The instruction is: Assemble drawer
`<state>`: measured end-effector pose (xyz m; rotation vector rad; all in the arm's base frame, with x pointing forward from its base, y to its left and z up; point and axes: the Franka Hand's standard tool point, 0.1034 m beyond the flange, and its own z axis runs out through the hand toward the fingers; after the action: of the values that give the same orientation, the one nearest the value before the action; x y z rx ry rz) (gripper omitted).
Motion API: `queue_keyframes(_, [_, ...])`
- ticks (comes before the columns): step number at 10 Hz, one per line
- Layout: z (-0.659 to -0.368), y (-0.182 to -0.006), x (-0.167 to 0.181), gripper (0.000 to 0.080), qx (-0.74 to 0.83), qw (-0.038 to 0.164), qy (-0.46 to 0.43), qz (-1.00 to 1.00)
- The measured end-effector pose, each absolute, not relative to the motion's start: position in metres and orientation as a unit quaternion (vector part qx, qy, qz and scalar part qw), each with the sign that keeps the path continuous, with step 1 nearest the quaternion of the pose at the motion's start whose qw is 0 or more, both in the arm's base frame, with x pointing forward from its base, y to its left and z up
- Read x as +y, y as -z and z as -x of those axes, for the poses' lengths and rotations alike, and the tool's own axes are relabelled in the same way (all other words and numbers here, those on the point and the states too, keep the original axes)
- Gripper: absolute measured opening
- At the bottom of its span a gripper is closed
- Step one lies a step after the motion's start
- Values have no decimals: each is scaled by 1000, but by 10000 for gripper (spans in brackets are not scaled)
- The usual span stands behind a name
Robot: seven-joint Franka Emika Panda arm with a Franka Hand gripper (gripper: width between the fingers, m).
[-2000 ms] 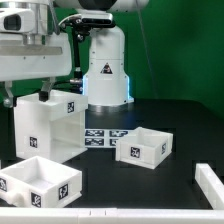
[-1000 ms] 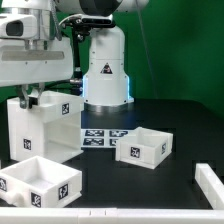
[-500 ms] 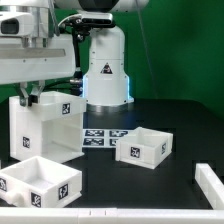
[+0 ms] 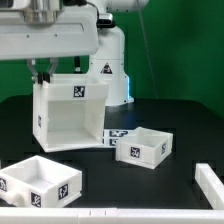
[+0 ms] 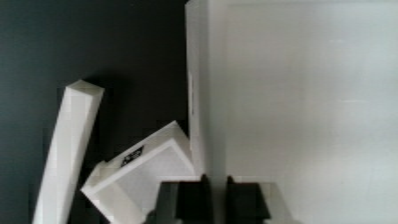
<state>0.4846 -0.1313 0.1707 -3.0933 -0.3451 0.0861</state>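
Note:
The white cube-shaped casing (image 4: 68,112) hangs tilted above the black table at the exterior view's left, with a tag on its front. My gripper (image 4: 40,74) is shut on the casing's upper wall; in the wrist view both dark fingers (image 5: 183,200) pinch the thin white wall (image 5: 267,90). One open-top tray (image 4: 143,146) lies on the table right of the casing. The second tray (image 4: 40,182) lies at the front left; it also shows in the wrist view (image 5: 143,170).
The marker board (image 4: 115,134) lies partly hidden behind the casing. A white rail (image 4: 120,212) runs along the front edge, with a white block (image 4: 210,185) at the front right. The arm's base (image 4: 108,65) stands behind.
The casing has been lifted off the table and carried toward the exterior view's right, tilting, with my gripper holding its wall. Both trays have stayed put.

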Motion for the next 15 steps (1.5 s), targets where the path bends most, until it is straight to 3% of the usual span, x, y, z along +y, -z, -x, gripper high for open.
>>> queue_keyframes(4, [-513, -187, -114, 32, 113, 5, -35, 993])
queue_keyframes(9, [-513, -182, -105, 32, 286, 1, -41, 957])
queue_keyframes(11, [-519, -183, -69, 32, 469, -8, -45, 882])
queue_keyframes(13, [-545, -179, -33, 32, 627, 0, -21, 779])
queue_keyframes(15, [-558, -162, -11, 32, 717, -18, -17, 697])
